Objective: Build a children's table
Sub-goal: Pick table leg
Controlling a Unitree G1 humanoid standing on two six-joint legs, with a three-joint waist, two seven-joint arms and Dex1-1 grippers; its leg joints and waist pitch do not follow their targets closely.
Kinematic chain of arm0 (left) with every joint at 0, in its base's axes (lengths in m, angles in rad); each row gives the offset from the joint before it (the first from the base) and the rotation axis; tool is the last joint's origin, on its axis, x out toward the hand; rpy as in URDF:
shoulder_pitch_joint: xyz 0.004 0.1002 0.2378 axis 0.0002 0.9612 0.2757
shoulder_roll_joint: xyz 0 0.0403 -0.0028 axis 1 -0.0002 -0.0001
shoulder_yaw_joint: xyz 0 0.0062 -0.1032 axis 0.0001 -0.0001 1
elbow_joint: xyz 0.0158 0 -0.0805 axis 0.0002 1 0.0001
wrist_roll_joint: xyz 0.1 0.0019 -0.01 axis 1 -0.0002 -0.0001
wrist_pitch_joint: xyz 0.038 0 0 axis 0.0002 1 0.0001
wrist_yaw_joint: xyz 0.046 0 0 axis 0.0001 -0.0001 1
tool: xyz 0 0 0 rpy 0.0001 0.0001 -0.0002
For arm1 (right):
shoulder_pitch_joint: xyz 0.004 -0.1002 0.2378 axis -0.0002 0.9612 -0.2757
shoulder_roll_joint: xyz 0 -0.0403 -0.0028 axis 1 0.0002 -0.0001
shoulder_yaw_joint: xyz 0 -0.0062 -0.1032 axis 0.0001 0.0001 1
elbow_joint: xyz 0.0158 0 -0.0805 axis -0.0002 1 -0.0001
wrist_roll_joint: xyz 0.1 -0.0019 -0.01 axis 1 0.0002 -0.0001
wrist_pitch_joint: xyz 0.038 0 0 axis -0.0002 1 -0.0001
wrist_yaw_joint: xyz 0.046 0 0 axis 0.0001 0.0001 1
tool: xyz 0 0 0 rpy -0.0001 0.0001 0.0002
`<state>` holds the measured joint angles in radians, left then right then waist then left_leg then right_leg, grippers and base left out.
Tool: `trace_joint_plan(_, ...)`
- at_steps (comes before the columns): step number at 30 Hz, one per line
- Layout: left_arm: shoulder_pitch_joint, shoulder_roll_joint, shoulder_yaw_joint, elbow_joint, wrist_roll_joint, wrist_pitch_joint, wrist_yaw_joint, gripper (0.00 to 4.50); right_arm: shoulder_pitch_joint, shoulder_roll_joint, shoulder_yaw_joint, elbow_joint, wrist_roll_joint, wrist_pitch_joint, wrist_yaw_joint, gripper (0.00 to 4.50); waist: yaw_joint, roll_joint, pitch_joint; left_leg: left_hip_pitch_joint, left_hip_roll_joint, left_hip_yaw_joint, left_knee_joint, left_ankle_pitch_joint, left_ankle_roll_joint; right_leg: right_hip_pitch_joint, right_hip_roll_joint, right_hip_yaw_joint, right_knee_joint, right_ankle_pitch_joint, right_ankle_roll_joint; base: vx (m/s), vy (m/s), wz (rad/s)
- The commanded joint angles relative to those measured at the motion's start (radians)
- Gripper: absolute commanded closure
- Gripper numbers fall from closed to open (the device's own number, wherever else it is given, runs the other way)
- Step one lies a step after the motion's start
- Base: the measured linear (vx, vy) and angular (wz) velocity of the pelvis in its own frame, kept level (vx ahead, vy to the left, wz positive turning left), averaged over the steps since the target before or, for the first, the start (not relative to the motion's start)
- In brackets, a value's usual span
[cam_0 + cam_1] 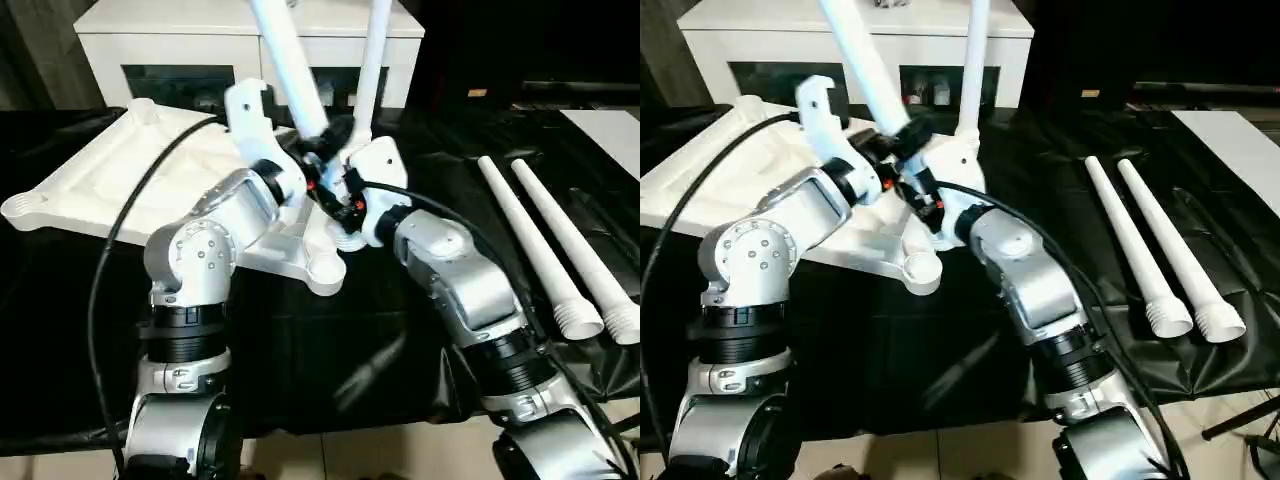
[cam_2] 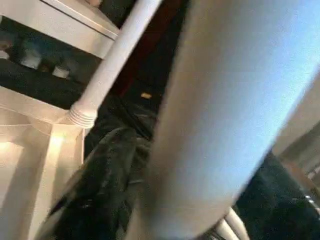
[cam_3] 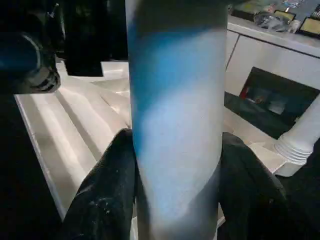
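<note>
Two tools: your right tool [image 3: 175, 200] is clamping the tilted leg [image 1: 290, 70], left tool [image 1: 318, 150] grip unclear; it's risking jamming crooked in the tabletop [image 1: 120, 170] socket

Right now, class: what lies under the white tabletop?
Black sheeting lies under the upturned tabletop and spreads around it. Whatever supports the sheeting is covered.

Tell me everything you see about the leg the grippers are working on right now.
The held leg is a long, white, smooth plastic-looking tube, leaning away from the robot and to its left, its top out of frame. Its lower end sits among both grippers above the tabletop. The right gripper has a black finger on each side of it.
</note>
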<state>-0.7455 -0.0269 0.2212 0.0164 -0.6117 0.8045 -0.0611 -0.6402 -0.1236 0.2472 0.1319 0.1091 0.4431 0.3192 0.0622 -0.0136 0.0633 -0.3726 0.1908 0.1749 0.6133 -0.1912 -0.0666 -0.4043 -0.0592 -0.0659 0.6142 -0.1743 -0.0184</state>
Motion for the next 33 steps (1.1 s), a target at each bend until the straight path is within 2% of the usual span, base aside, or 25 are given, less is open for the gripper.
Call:
trace_joint_plan(1,0.004,-0.001,0.003,-0.001,0.007,-0.018,0.01,1.58,-0.005,0.001,-0.006,0.006,-0.006,-0.02,-0.007,2.66,-0.002,-0.001,-0.076,0.011,0.03,-0.01,-0.068,-0.116,-0.006,0.056,-0.069,0.05,-0.063,-0.141,-0.153,0.0,0.0,0.0)
trace_joint_plan(2,0.003,-0.001,0.005,-0.001,0.006,-0.02,0.01,1.81,-0.005,0.002,-0.006,0.006,-0.006,-0.021,-0.007,2.66,-0.002,-0.003,-0.076,0.011,0.03,-0.01,-0.068,-0.116,-0.006,0.057,-0.069,0.051,-0.063,-0.138,-0.154,0.0,0.0,0.0)
trace_joint_plan(6,-0.001,-0.004,0.012,0.003,0.001,-0.034,0.011,1.92,-0.002,0.003,-0.011,0.01,-0.01,-0.028,-0.004,2.66,-0.003,-0.003,-0.077,0.01,0.03,-0.01,-0.067,-0.11,-0.003,0.058,-0.069,0.051,-0.061,-0.122,-0.161,0.0,0.0,0.0)
trace_joint_plan(7,-0.002,-0.005,0.014,0.005,-0.001,-0.037,0.01,2.17,-0.001,0.005,-0.013,0.009,-0.012,-0.029,-0.001,2.66,-0.004,-0.001,-0.076,0.011,0.03,-0.01,-0.067,-0.112,-0.003,0.057,-0.069,0.051,-0.061,-0.125,-0.161,0.0,0.0,0.0)
trace_joint_plan(13,-0.003,-0.004,0.02,0.007,-0.004,-0.038,0.006,2.45,-0.001,0.008,-0.023,0.012,-0.016,-0.047,0.0,2.66,-0.005,-0.002,-0.076,0.012,0.03,-0.01,-0.067,-0.113,-0.002,0.057,-0.069,0.051,-0.062,-0.13,-0.163,0.0,0.0,0.0)
trace_joint_plan(15,-0.002,0.001,0.019,0.005,-0.006,-0.033,0.001,2.47,-0.003,0.012,-0.031,0.014,-0.002,-0.056,0.013,2.1,-0.005,-0.002,-0.076,0.011,0.031,-0.01,-0.067,-0.113,-0.001,0.057,-0.069,0.051,-0.061,-0.125,-0.165,0.0,0.0,0.0)
trace_joint_plan(16,-0.001,0.006,0.017,0.003,-0.008,-0.029,-0.006,2.47,-0.004,0.014,-0.038,0.014,0.014,-0.056,0.026,2.1,-0.005,-0.002,-0.077,0.012,0.03,-0.009,-0.067,-0.111,0.0,0.057,-0.069,0.051,-0.061,-0.121,-0.166,0.0,0.0,0.0)
trace_joint_plan(17,0.0,0.016,0.014,-0.001,-0.015,-0.019,-0.019,2.53,-0.005,0.014,-0.05,0.008,0.045,-0.043,0.057,1.89,-0.005,-0.004,-0.076,0.012,0.03,-0.009,-0.067,-0.115,0.003,0.058,-0.069,0.051,-0.06,-0.121,-0.168,0.0,0.0,0.0)
trace_joint_plan(18,0.001,0.026,0.011,-0.004,-0.02,-0.01,-0.031,2.53,-0.005,0.013,-0.061,0.0,0.072,-0.028,0.085,1.89,-0.004,-0.003,-0.078,0.012,0.031,-0.01,-0.067,-0.117,0.008,0.059,-0.069,0.051,-0.059,-0.117,-0.167,0.0,0.0,0.0)
trace_joint_plan(19,0.001,0.045,0.003,-0.012,-0.029,0.009,-0.056,2.53,-0.004,0.002,-0.082,-0.025,0.129,0.015,0.137,1.8,-0.006,-0.009,-0.077,0.013,0.03,-0.008,-0.067,-0.121,0.017,0.059,-0.067,0.051,-0.06,-0.118,-0.166,0.0,0.0,0.0)
trace_joint_plan(20,0.001,0.057,-0.003,-0.017,-0.035,0.022,-0.072,2.6,-0.004,-0.006,-0.096,-0.043,0.168,0.045,0.172,1.73,-0.003,-0.005,-0.077,0.012,0.032,-0.01,-0.067,-0.111,0.019,0.058,-0.069,0.051,-0.057,-0.109,-0.169,0.0,0.0,0.0)
trace_joint_plan(21,0.002,0.074,-0.009,-0.024,-0.045,0.041,-0.097,2.62,-0.002,-0.028,-0.116,-0.072,0.222,0.089,0.228,1.68,-0.001,-0.006,-0.077,0.014,0.031,-0.01,-0.067,-0.109,0.026,0.061,-0.067,0.05,-0.056,-0.104,-0.172,0.0,0.0,0.0)
trace_joint_plan(22,0.002,0.086,-0.013,-0.029,-0.054,0.054,-0.115,2.62,0.0,-0.05,-0.127,-0.093,0.256,0.117,0.272,1.62,0.0,-0.004,-0.078,0.015,0.034,-0.011,-0.067,-0.102,0.026,0.06,-0.069,0.051,-0.054,-0.096,-0.175,0.0,0.0,0.0)
trace_joint_plan(23,0.002,0.086,-0.013,-0.029,-0.054,0.054,-0.115,2.63,0.0,-0.05,-0.127,-0.093,0.256,0.117,0.272,1.53,0.0,-0.004,-0.077,0.014,0.033,-0.01,-0.066,-0.095,0.027,0.06,-0.067,0.05,-0.054,-0.089,-0.178,0.0,0.0,0.0)
trace_joint_plan(25,0.003,0.139,-0.03,-0.051,-0.102,0.124,-0.198,2.65,0.01,-0.175,-0.172,-0.148,0.377,0.255,0.438,1.34,0.006,-0.007,-0.078,0.017,0.033,-0.01,-0.065,-0.083,0.03,0.064,-0.066,0.05,-0.052,-0.079,-0.19,0.0,0.0,0.0)
trace_joint_plan(27,0.002,0.16,-0.034,-0.059,-0.128,0.153,-0.234,2.65,0.015,-0.226,-0.197,-0.158,0.421,0.305,0.497,1.26,0.014,-0.008,-0.076,0.013,0.032,-0.008,-0.064,-0.081,0.032,0.063,-0.069,0.051,-0.055,-0.088,-0.194,0.0,0.0,0.0)
trace_joint_plan(28,-0.001,0.17,-0.036,-0.062,-0.142,0.163,-0.256,2.65,0.013,-0.248,-0.215,-0.153,0.443,0.333,0.518,1.03,0.015,-0.005,-0.076,0.013,0.031,-0.007,-0.063,-0.083,0.032,0.064,-0.07,0.051,-0.054,-0.094,-0.2,0.0,0.0,0.0)
trace_joint_plan(33,-0.029,0.202,-0.017,-0.072,-0.243,0.239,-0.343,2.65,-0.009,-0.326,-0.287,-0.119,0.537,0.462,0.567,0.62,0.021,-0.011,-0.076,0.013,0.03,-0.006,-0.061,-0.089,0.02,0.061,-0.07,0.05,-0.062,-0.163,-0.206,0.0,0.0,0.0)
